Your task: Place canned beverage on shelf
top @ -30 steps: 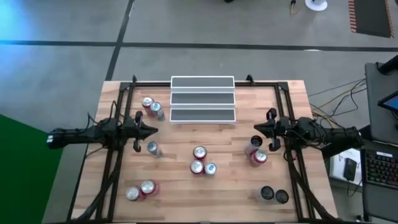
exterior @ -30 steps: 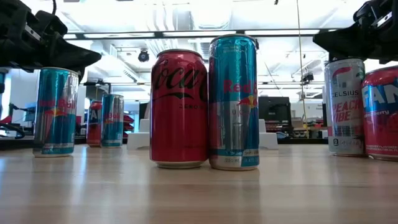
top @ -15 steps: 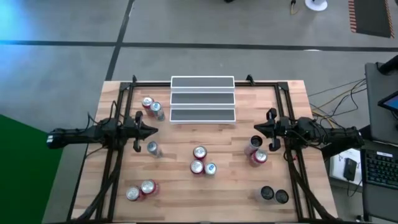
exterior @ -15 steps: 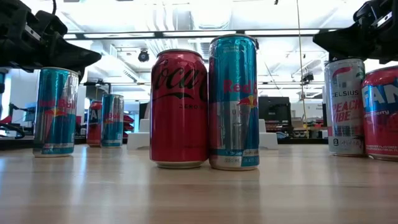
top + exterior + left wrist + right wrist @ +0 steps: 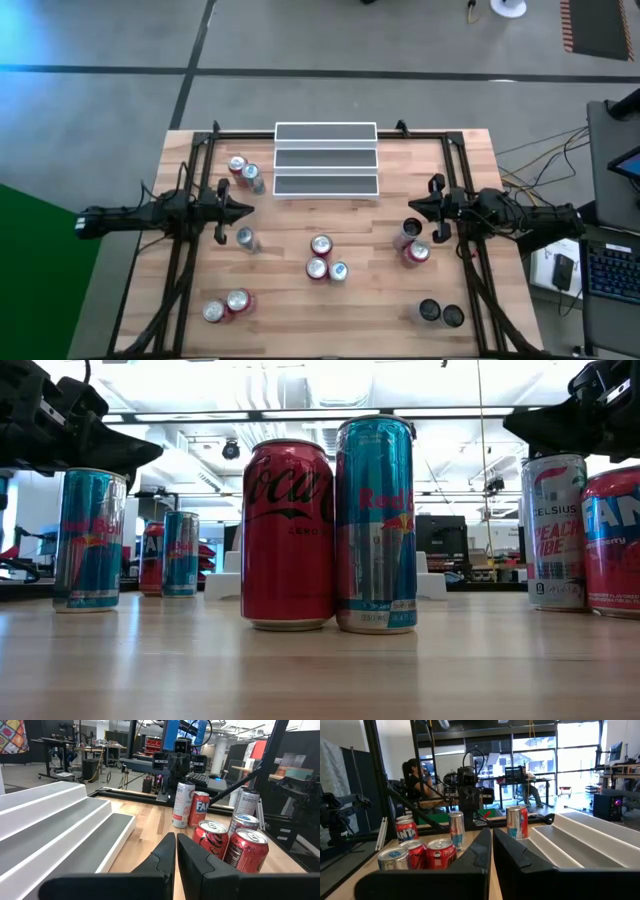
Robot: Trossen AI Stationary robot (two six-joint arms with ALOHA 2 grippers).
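The white three-step shelf (image 5: 326, 159) with grey treads stands at the table's far middle, bare; it also shows in the left wrist view (image 5: 60, 827) and the right wrist view (image 5: 590, 837). Several cans stand upright on the table: a red Coca-Cola can (image 5: 288, 535) and a blue Red Bull can (image 5: 376, 525) in the middle group (image 5: 322, 258). My left gripper (image 5: 250, 210) is shut and empty above the table's left side. My right gripper (image 5: 408, 208) is shut and empty above the right side.
A slim can (image 5: 245, 238) stands near my left gripper, two cans (image 5: 244, 170) left of the shelf, two (image 5: 226, 305) at the near left. Two cans (image 5: 411, 243) stand by my right gripper, two dark ones (image 5: 440, 313) at the near right. People sit beyond the table (image 5: 415, 772).
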